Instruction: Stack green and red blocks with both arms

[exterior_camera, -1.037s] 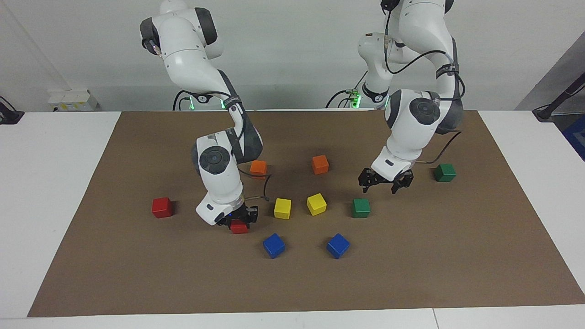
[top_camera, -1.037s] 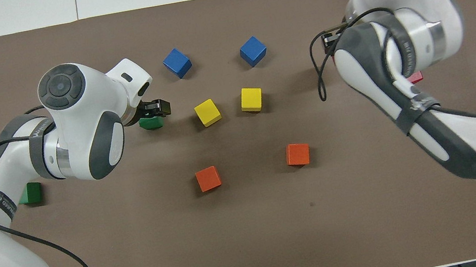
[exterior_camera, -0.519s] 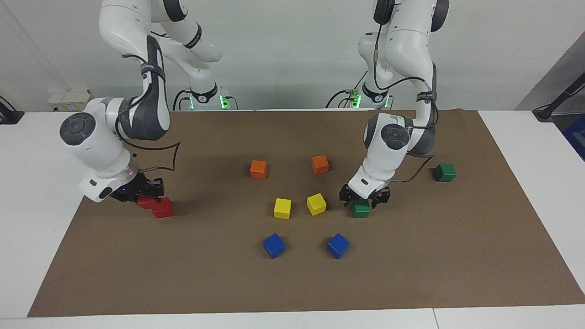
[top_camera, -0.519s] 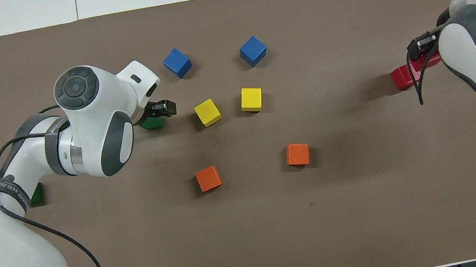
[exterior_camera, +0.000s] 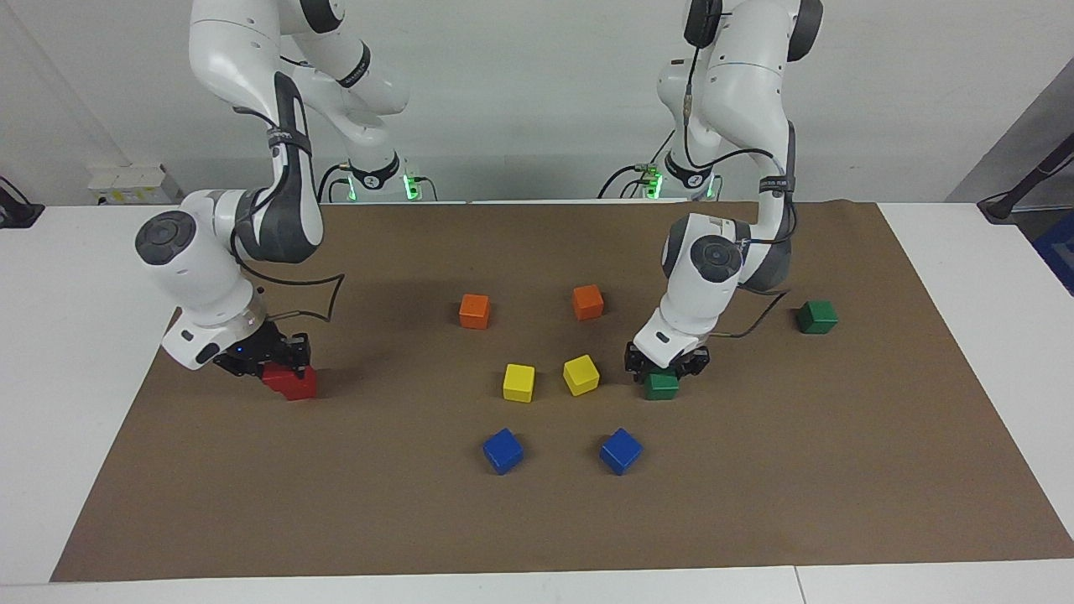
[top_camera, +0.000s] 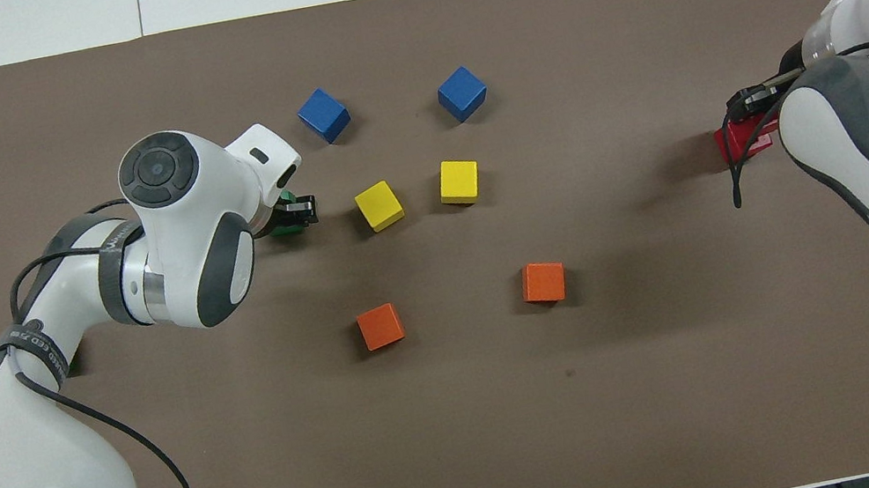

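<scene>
Left gripper (exterior_camera: 668, 366) is down on the green block (exterior_camera: 662, 386) beside the yellow cubes, fingers around its sides & closing onto it, though the block is on the mat, not lifted yet. Right gripper (exterior_camera: 267, 356) is clamped on a red block (exterior_camera: 277, 375), carried at the right arm's end of the mat & sitting on or just above the second red block (exterior_camera: 298, 386); can't tell if the two touch or how square they line up. Outward from there: second green block (exterior_camera: 816, 317) sits alone toward the left arm's end, nearer the robots than the one being gripped. Two yellow cubes (exterior_camera: 518, 382) mid-mat, two orange cubes (exterior_camera: 474, 311) nearer the robots, two blue cubes (exterior_camera: 503, 450) farther out, all on the brown mat (exterior_camera: 537, 520). Handling, as a guess: blocks look like small painted wood, so light, stiff, not fragile, faces fairly smooth so could slip if pinched on corners. Best hold is flat on two opposite side faces, approx mid-height, top & bottom left free so it seats flush on the one below. Risk: off-centre release tips the upper cube, since the footprint is small.
</scene>
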`<state>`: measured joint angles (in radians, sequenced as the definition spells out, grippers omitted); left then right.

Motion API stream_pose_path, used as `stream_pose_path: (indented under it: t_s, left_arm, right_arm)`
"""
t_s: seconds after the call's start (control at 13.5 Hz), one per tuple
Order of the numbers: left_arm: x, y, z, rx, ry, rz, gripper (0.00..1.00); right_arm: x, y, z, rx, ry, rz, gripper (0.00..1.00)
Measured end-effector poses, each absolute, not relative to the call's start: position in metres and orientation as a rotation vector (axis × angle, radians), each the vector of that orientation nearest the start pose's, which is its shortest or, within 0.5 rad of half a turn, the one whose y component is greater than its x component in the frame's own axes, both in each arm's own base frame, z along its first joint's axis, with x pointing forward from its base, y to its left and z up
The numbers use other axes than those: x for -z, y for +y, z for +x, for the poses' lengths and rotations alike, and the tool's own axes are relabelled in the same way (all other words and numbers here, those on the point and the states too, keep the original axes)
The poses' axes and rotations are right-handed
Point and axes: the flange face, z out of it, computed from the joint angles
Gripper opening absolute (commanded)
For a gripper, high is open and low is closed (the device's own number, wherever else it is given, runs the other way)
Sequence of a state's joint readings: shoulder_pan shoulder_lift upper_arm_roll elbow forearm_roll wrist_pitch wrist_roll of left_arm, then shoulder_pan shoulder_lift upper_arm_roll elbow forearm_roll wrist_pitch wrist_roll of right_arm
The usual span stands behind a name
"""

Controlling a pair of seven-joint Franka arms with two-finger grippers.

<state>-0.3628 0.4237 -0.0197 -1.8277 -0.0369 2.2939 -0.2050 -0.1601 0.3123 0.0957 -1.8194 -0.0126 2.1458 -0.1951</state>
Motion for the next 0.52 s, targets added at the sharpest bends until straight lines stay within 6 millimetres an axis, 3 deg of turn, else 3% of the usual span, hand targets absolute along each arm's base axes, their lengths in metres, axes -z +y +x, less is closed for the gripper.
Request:
stream_pose_path:
  t_s: [0.3,0.52]
  left_arm:
    - [-0.322,-0.235,0.607,0.003,0.223,-3.168,0.0]
    - [-0.375,-0.197,0.616,0.001,0.132,-3.171,0.0]
  right_arm:
    - [-0.358,-0.045,0.625,0.064,-0.205,-3.122,0.0]
    - [-0.356,-0.045,0.622,0.064,-0.206,-3.122,0.0]
